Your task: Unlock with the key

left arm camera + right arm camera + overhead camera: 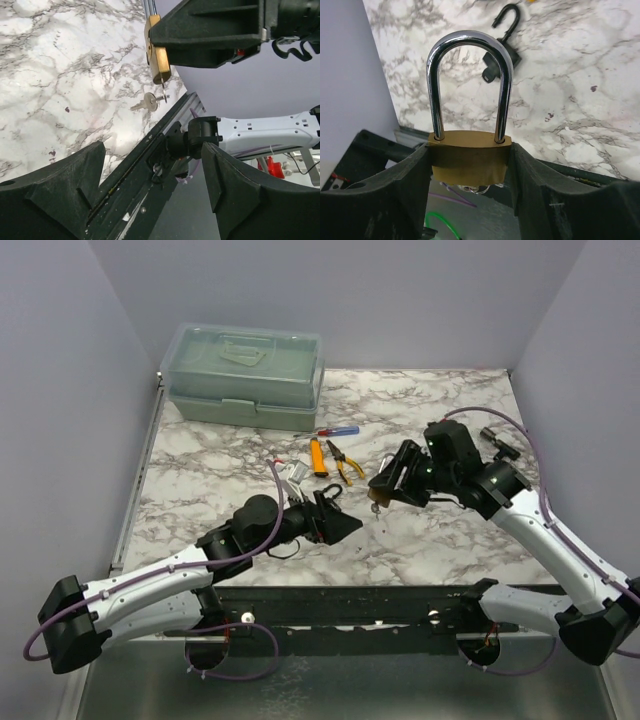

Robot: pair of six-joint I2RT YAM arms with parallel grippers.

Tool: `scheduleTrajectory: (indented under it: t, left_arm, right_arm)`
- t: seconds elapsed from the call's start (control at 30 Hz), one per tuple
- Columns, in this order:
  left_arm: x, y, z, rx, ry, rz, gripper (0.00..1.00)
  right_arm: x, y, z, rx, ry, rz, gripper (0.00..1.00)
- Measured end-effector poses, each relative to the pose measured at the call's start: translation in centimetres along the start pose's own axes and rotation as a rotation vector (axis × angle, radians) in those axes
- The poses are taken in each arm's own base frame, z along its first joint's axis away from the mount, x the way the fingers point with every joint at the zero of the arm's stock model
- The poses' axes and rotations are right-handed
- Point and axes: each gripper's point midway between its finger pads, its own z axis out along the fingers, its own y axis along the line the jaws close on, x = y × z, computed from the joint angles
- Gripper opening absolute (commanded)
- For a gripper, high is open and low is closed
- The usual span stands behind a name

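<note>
Green toolbox (245, 375) sits at the back left of the marble table (200, 470), lid down. In front of it, the left arm reaches in high from the near left corner, and the left gripper (342, 521) points right, towards the middle. From its wrist camera the two black fingers (55, 195) stand wide apart with nothing between them, only table edge and rail showing in the gap.

Just beyond that gripper lies a black lock (500, 57), flat on the marble with its shackle swung open. Further back, mid-table, there's a small cluster: a screwdriver (337, 431) with a red and blue handle, an orange tool (318, 457), and yellow-handled pliers (346, 464) just beside it.

Now to the right. The right gripper (392, 483) hangs above the table, well clear of the surface, and its jaws are clamped on the padlock (469, 160), one finger on each side of the brass body. The silver shackle (470, 37) points away from the gripper, both legs seated in the body. The key (163, 92) sticks out of the padlock's underside, and a second key (145, 103) shows right beside it; whether that one hangs free or rests on the marble, I can't tell.
</note>
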Motion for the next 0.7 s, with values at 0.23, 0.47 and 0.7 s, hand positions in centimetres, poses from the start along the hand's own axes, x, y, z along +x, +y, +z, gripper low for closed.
scheduleTrajectory:
  t: [0.23, 0.47, 0.7]
  left_arm:
    - [-0.7, 0.6, -1.1, -0.048, -0.033, 0.010, 0.84]
    - [-2.8, 0.0, -2.9, -0.051, -0.129, 0.005, 0.81]
    - [-4.5, 0.6, -4.9, -0.085, -0.234, -0.008, 0.71]
  right_arm:
    - [3.9, 5.5, 1.5, -0.057, 0.099, -0.205, 0.00]
    - [7.0, 7.2, 3.3, -0.053, 0.154, -0.290, 0.00]
    - [8.1, 8.2, 4.4, -0.043, 0.152, -0.328, 0.00]
